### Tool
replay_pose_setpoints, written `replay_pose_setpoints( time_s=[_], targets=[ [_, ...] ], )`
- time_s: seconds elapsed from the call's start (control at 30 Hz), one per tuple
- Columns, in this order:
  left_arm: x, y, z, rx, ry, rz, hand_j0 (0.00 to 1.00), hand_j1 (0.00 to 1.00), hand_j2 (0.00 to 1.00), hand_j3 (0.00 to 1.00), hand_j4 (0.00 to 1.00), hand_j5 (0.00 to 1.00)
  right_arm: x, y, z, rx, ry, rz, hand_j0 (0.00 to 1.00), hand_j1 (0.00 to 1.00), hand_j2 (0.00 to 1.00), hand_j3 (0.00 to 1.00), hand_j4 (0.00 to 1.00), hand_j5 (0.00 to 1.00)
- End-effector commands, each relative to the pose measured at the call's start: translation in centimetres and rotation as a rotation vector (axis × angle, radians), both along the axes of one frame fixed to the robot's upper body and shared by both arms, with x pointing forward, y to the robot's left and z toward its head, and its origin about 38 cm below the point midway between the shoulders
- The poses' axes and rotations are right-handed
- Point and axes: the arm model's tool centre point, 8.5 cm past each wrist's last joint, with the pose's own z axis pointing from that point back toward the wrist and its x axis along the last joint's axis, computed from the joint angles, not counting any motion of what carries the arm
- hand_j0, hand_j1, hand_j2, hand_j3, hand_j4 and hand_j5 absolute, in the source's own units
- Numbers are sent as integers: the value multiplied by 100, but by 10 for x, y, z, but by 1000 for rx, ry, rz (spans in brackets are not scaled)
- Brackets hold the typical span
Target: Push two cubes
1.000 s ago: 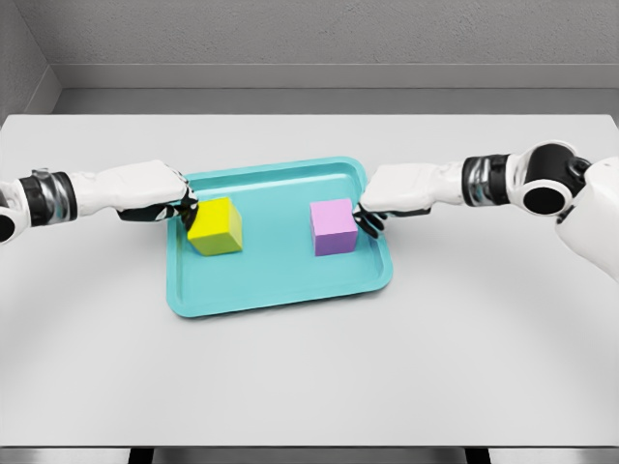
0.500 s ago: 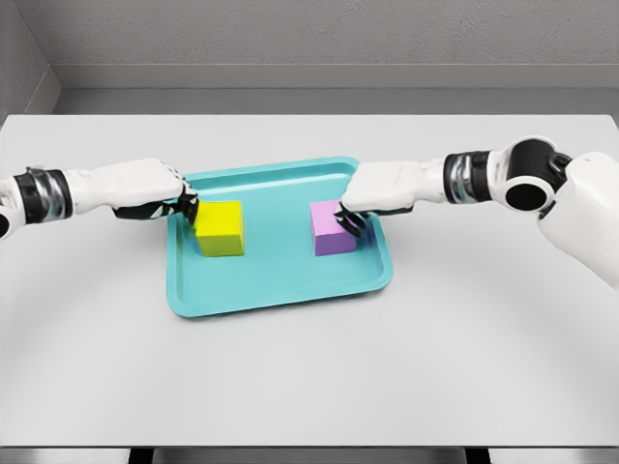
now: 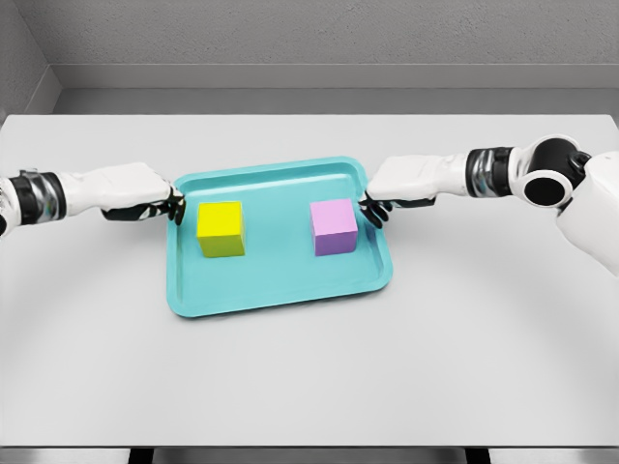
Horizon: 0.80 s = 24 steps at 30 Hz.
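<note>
Surface [image 3: 309,367]: pale grey tabletop, filling most of the head view; a grey wall runs behind it at 12 o'clock.
Tray [image 3: 280,290]: teal, shallow, rounded corners, lying flat on the surface a little left of centre, slightly skewed.
Yellow cube [image 3: 221,229]: inside the tray, in its 9 o'clock half, resting flat on the tray floor, near the left rim but apart from it.
Purple cube [image 3: 335,227]: inside the tray, in its 3 o'clock half, resting flat, close to the right rim.
Cube spacing: the two cubes sit well apart, with bare tray floor between them.
Left hand [image 3: 140,193]: enters from 9 o'clock, white with dark fingertips; the fingers are curled down and grip nothing. The fingertips sit at the tray's left rim, apart from the yellow cube.
Right hand [image 3: 392,190]: enters from 3 o'clock, white with dark fingertips; the fingers are curled and hold nothing. The fingertips sit over the tray's right rim, just beside the purple cube; whether they touch it cannot be told.
Right arm [image 3: 527,179]: stretched across the surface from the 3 o'clock edge, black joint bands showing.
</note>
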Motion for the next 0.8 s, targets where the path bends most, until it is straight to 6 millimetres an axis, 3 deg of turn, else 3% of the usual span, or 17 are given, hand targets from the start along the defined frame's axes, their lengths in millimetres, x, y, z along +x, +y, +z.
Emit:
replay_pose_setpoints(
  time_s=[0.0,0.47,0.77],
  targets=[
    [3,-4,-8,2,13,6,38,38,38,38,38,38,1,-2,-2,1,8,-11,24,24,24,24,24,24],
    [5,-7,-18,52,13,7,38,38,38,38,38,38,-3,19,-14,-8,29,33,24,24,24,24,24,24],
    [6,-25,-21,23,13,-19,38,38,38,38,38,38,-3,33,-10,7,22,55,24,24,24,24,24,24]
  ],
)
